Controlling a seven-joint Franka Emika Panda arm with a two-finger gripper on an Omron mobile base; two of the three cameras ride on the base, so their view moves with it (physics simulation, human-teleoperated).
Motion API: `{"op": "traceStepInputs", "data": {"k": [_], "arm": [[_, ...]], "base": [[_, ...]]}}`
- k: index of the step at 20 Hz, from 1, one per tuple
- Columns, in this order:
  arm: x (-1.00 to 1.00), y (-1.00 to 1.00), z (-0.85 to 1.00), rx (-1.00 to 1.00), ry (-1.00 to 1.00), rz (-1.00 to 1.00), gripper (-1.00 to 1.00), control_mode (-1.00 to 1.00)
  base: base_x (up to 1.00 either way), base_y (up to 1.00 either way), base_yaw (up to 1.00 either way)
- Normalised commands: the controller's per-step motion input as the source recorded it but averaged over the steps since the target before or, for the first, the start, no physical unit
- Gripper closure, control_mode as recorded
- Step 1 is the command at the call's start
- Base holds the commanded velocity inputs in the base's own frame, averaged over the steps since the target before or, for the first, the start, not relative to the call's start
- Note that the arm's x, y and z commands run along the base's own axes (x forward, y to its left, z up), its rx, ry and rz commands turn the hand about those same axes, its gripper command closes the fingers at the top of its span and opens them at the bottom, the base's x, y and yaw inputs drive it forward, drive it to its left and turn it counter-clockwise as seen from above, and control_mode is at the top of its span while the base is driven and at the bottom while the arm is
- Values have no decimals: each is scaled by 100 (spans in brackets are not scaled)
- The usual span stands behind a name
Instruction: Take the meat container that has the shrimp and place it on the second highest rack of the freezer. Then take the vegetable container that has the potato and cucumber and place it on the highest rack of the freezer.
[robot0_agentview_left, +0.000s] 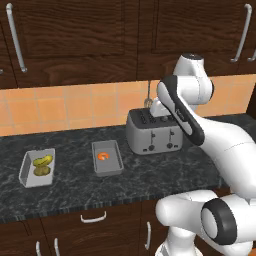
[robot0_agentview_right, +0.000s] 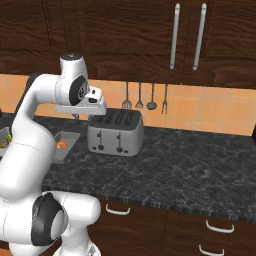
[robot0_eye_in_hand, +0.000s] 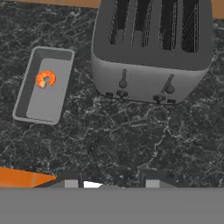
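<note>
I have the meat container (robot0_eye_in_hand: 43, 85) at ten o'clock in the hand view, flat on the dark counter (robot0_eye_in_hand: 122, 140), the shrimp (robot0_eye_in_hand: 45, 79) in its upper half. The grey toaster (robot0_eye_in_hand: 151, 48) sits just beside it at one o'clock. From the left base view the vegetable container (robot0_agentview_left: 38, 167), with potato (robot0_agentview_left: 42, 171) and cucumber (robot0_agentview_left: 43, 160), lies at nine o'clock. The gripper (robot0_eye_in_hand: 111, 183) hangs above the counter; I cannot tell how its jaws stand
</note>
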Motion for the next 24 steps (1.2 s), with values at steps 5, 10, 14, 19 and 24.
{"op": "traceStepInputs", "data": {"k": [5,10,14,19,24], "arm": [[-6,26,-62,15,0,-29,-100,-100],[14,100,-100,8,1,-42,-100,-100],[88,100,-100,4,22,-48,-100,-100],[85,48,-53,-3,38,-25,-100,-100],[4,27,-78,5,15,0,-100,-100]], "base": [[0,0,0],[0,0,0],[0,0,0],[0,0,0],[0,0,0]]}}
